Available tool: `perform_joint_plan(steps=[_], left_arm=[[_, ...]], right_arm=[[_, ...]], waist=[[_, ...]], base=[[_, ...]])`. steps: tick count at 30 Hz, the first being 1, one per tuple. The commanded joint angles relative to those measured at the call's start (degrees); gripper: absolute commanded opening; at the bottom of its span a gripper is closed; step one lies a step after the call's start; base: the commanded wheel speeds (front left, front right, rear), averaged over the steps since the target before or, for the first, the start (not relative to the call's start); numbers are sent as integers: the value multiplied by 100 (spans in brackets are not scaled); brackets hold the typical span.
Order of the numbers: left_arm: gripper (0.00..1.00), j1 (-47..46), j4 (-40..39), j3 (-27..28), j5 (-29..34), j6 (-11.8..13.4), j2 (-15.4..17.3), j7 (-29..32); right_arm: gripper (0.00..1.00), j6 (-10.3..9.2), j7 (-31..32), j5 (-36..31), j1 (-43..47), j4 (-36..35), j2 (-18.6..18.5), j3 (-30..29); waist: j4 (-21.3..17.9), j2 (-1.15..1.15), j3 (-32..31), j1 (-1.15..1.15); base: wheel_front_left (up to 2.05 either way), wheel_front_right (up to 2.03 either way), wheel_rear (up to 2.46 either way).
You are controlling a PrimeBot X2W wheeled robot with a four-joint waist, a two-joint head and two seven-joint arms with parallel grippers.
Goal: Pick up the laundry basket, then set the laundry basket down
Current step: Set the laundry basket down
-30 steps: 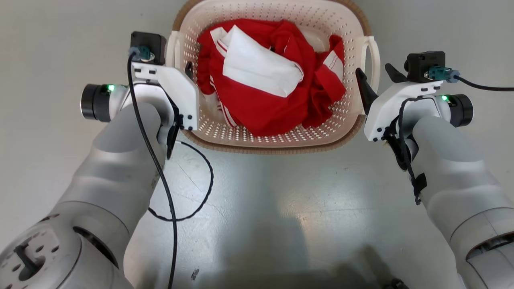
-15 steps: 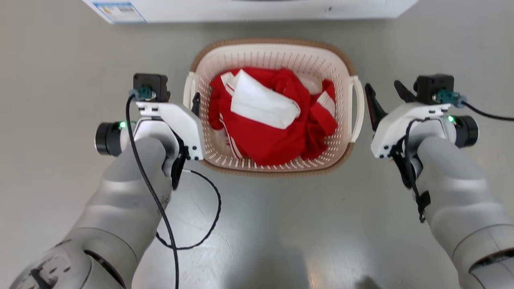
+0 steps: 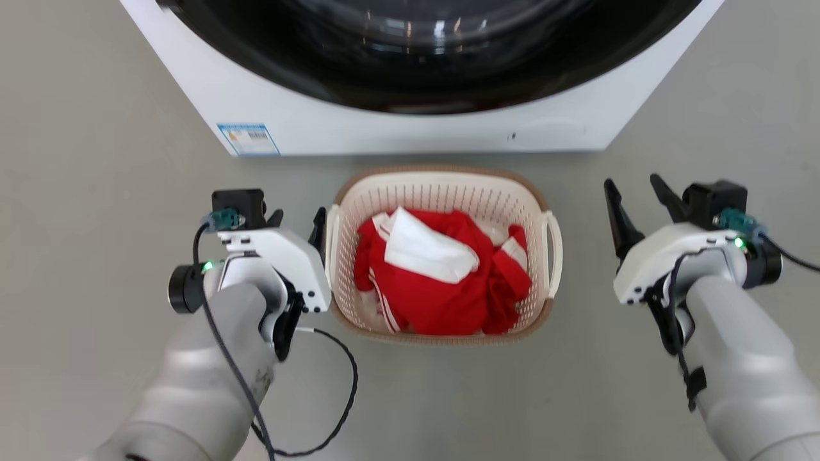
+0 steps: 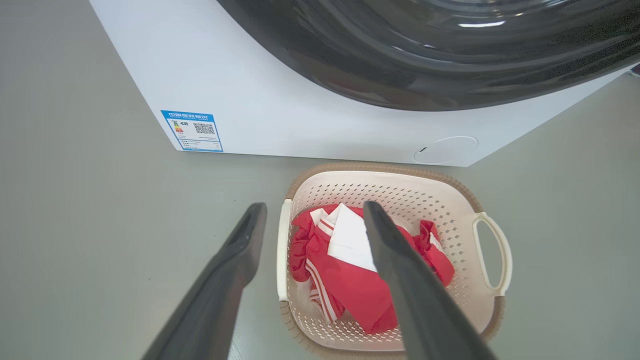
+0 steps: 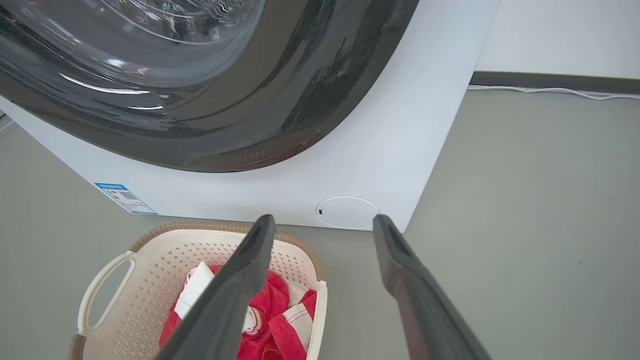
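One white washing machine (image 3: 410,128) with a dark round door spans the top of the head view. Below it at centre, one laundry basket (image 3: 442,171) sits on the grey floor (image 3: 96,192), holding one heap of red and white clothing (image 3: 442,282). It has two white handles, one on each side.

There are two grippers, both spread wide and empty. The left gripper (image 3: 298,221), at lower left, is just beside the basket's left handle (image 3: 333,250). The right gripper (image 3: 631,184), at lower right, stands apart from the right handle (image 3: 554,246).

The wrist views add one round cover (image 5: 346,212) low on the machine. At its upper right, the right wrist view adds one white cable (image 5: 550,91) along a wall.
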Motion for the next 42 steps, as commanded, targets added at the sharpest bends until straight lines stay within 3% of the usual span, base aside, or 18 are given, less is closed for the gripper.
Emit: perform_joint_plan(steps=[1,20,37,42], left_arm=[[100,129,-202,241,99,63,189,-77],[100,2672,-2761,2380,1833,438,854,-78],[100,4547,-4517,3417,2626,700,975,-78],[100,5008,-5097,3839,2906,799,880,-79]], right_arm=[[100,35,-79,-101,258,-220,37,36],[100,35,-79,-491,2032,-1727,114,-216],[100,35,-80,-643,3227,-2657,183,-382],[100,35,-80,-725,3558,-3017,239,-488]], waist=[[37,0,-394,0],[67,0,-1969,0],[-40,0,-2422,0],[-70,0,-2499,0]], base=[[0,0,0],[0,0,0],[0,0,0],[0,0,0]])
